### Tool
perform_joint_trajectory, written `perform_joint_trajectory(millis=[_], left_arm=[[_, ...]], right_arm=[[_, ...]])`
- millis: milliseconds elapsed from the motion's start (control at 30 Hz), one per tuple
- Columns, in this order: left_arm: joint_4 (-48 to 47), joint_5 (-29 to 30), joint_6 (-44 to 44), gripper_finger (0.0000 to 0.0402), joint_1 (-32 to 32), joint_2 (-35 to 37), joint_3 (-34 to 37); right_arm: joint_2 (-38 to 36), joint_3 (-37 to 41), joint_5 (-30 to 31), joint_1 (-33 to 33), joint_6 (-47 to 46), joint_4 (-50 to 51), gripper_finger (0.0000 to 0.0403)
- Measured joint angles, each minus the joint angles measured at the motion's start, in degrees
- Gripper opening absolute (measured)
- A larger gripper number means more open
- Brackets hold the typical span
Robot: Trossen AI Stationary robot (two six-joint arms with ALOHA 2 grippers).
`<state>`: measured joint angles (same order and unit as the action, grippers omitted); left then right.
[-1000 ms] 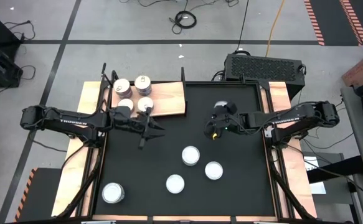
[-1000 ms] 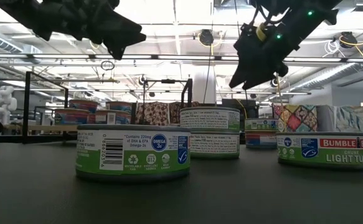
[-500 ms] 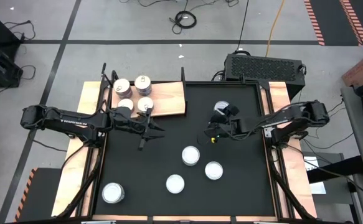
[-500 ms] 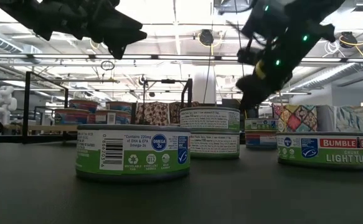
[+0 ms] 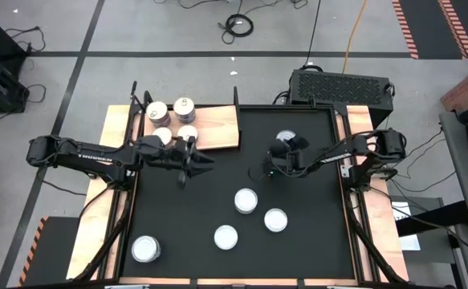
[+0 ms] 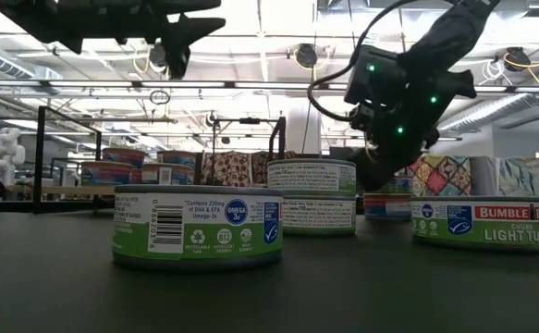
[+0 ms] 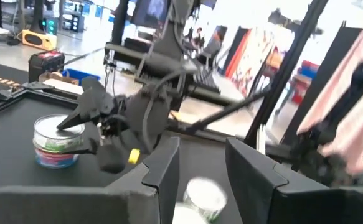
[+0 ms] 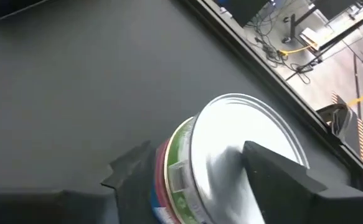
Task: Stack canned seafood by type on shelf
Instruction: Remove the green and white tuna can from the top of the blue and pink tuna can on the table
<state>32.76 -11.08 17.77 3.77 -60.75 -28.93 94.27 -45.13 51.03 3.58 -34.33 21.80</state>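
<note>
Several round tins lie about. Three pale-topped ones (image 5: 246, 201) (image 5: 275, 219) (image 5: 225, 236) sit mid-mat, and one (image 5: 145, 249) at the near left. More tins (image 5: 184, 105) stand on the wooden shelf (image 5: 217, 124) at the far left. My right gripper (image 5: 284, 151) is open, tipped down over a green tin (image 8: 231, 149) stacked on a red one at the far right, one finger on each side. My left gripper (image 7: 200, 171) hovers open and empty beside the shelf. My right gripper comes slanting down from the table's right with one finger (image 8: 131, 165) beside the tin's wall and the other (image 8: 281, 177) over its pale top's edge. I cannot tell whether either finger touches it. The tin stands flat on the red one.
A black mat (image 5: 314, 241) covers the table, with raised rails along its edges. In the low view the mid-mat tins (image 6: 198, 227) (image 6: 312, 196) (image 6: 482, 222) stand in front of the right gripper's tin (image 6: 386, 205). Open mat lies between the two grippers.
My right gripper has come down and tipped nose-down onto the far-right stack, drawing toward the table's centre. My left gripper has rolled and tipped up to level while staying beside the shelf. No tin has moved.
</note>
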Motion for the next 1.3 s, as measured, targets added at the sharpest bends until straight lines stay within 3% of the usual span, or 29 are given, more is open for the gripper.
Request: perform_joint_trajectory(millis=[200, 400, 467, 867, 1300], left_arm=[[3.9, 1.1, 5.8, 0.013, -0.6, 0.0, 0.0], [4.1, 1.1, 5.9, 0.013, -1.9, 0.0, 0.0], [3.8, 1.4, 5.9, 0.013, -2.5, 0.0, 0.0], [1.9, 1.5, 3.9, 0.013, -3.8, 0.0, 0.0], [0.7, 2.4, 3.9, 0.013, -3.8, 0.0, 0.0]], right_arm=[[-0.1, -0.1, -0.4, 0.5, 0.2, 0.1, 0.0142], [-0.7, -0.3, -1.0, 0.3, 0.2, -0.5, 0.0028], [-0.7, -0.3, -1.3, 0.3, 0.2, -0.7, 0.0008], [-0.4, -5.2, -3.9, -0.9, 2.9, 1.9, 0.0], [-0.4, -8.5, -2.2, -2.9, 4.1, 4.2, 0.0]])
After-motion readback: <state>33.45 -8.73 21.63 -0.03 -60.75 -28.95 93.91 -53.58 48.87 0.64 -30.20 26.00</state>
